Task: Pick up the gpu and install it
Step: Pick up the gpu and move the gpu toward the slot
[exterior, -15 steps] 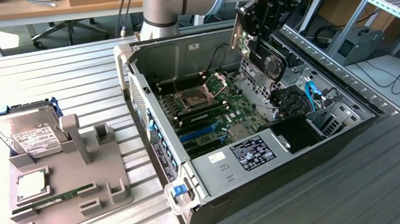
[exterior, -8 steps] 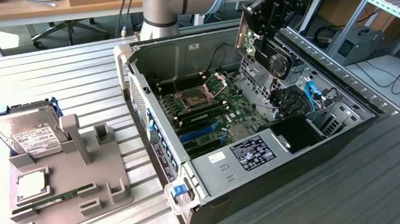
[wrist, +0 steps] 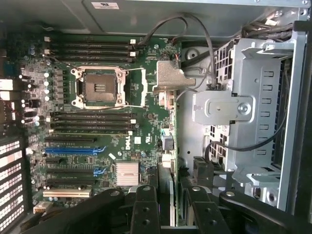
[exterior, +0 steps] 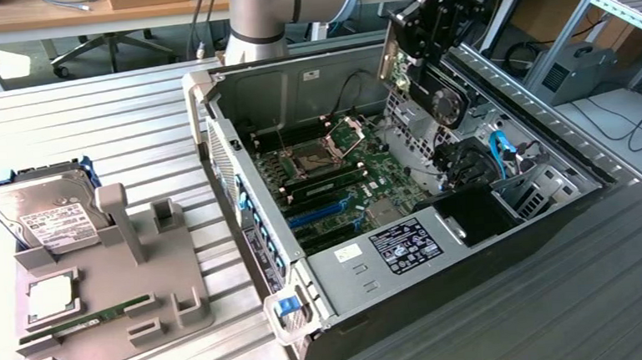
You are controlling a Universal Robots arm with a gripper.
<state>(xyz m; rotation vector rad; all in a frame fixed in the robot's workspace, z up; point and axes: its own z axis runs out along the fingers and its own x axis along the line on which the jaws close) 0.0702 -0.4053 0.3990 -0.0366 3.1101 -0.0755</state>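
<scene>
Black, flat and rectangular, the gpu card point(exterior: 447, 101), with its round fan facing outward, is held in the upper right of the exterior view by the black gripper point(exterior: 425, 56) of the grey robot arm point(exterior: 257, 16). The fingers point(wrist: 146, 209) are seen pinching the card along its upper edge. It is hung upright over the far end of the open dark-grey computer case point(exterior: 353, 329) and is not seated in any slot.

The case is laid on its side on the ribbed aluminium worktop point(exterior: 106, 126), with the green motherboard point(exterior: 343, 170) exposed.

At the exterior view's left, a silver hard drive with a white label point(exterior: 44, 214) is propped in a blue bracket on a grey moulded holder point(exterior: 115, 276). A slim green memory stick point(exterior: 89, 318) is laid in one of the holder's grooves.

In the wrist view the gpu card point(wrist: 166, 195) is seen edge-on between the fingers, well above the motherboard point(wrist: 146, 122). A square processor socket point(wrist: 100, 87), a blue expansion slot point(wrist: 75, 150) and a finned silver heatsink point(wrist: 126, 173) are shown on the board. A pale metal drive cage point(wrist: 253, 112) is set beside it.
</scene>
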